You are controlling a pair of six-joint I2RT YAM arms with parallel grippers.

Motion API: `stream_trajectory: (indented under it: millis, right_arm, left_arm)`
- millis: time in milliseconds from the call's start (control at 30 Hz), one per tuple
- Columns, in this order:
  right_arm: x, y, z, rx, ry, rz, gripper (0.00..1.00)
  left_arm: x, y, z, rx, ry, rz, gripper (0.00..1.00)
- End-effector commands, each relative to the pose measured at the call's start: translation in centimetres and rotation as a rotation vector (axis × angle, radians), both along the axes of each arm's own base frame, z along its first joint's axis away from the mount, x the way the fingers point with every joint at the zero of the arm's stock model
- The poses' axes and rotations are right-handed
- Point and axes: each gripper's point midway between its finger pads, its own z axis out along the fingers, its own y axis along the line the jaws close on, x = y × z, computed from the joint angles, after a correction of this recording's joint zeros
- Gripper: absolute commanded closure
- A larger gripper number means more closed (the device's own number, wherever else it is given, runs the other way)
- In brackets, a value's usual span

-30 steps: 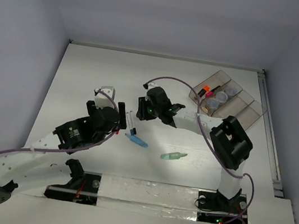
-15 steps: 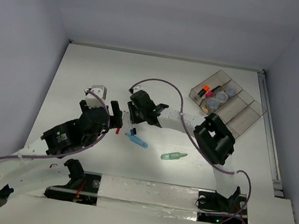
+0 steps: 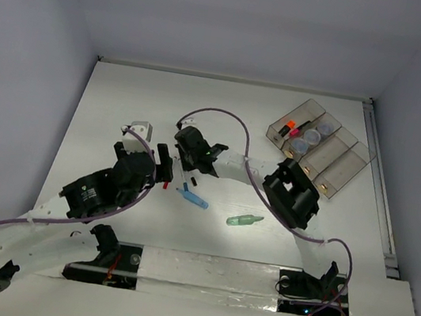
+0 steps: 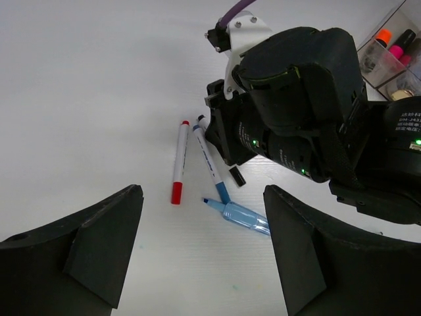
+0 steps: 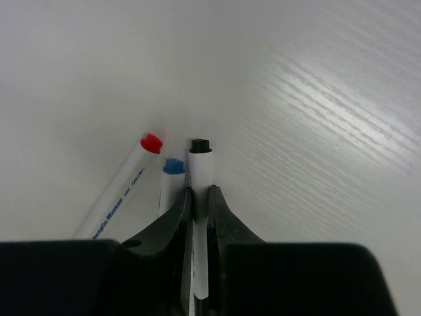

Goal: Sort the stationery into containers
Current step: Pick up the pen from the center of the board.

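The right jaws are pinched shut on a thin white pen with a black cap [image 5: 199, 172]. They grip it partway down the barrel, with the capped end poking out past the tips. I honestly can't tell if it's off the counter [image 3: 123, 104] or lying on it. There are two more thin white pens right there: a blue-capped pen [image 4: 209, 162] just beside the held one, and a red-capped pen [image 4: 179, 158] on the far side of that. All three run roughly parallel around mid-counter, a touch left of centre. The left jaws are wide open with nothing in them, hanging over the counter on the near-left side of the pens and aimed their way. The light-blue marker [image 4: 245, 217] lies flat just beside the blue-capped pen's end, a bit closer to the near edge. The pale-green tube [image 3: 245, 220] is off on its own further right, towards the near edge and well apart from the pens. The tray [image 3: 345, 165] of four smoky bins sits at an angle near the far right corner. The orange highlighter [image 3: 288, 126] and pink-black highlighter [image 3: 295, 131] share the end bin closest to the counter's middle. The three round grey-blue pots [image 3: 323, 129] [image 3: 299, 146] are in the bin next to it.
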Motion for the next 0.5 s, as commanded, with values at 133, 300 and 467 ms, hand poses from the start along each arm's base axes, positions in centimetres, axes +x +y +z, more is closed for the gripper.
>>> stream_trajectory:
  millis: [133, 300, 467]
  right_arm:
    - [2.9, -2.2, 0.3, -0.085, -0.093, -0.108, 1.00]
    - [6.5, -4.9, 7.6, 0.108, -0.185, -0.210, 1.00]
    - [8.3, -11.5, 15.8, 0.288, -0.278, -0.322, 1.00]
  left_arm:
    - [0.0, -0.9, -0.1, -0.035, 0.002, -0.023, 0.33]
    - [-0.4, -3.0, -0.4, -0.126, 0.015, -0.097, 0.37]
    - [-0.2, -4.9, -2.5, -0.138, 0.080, -0.127, 0.39]
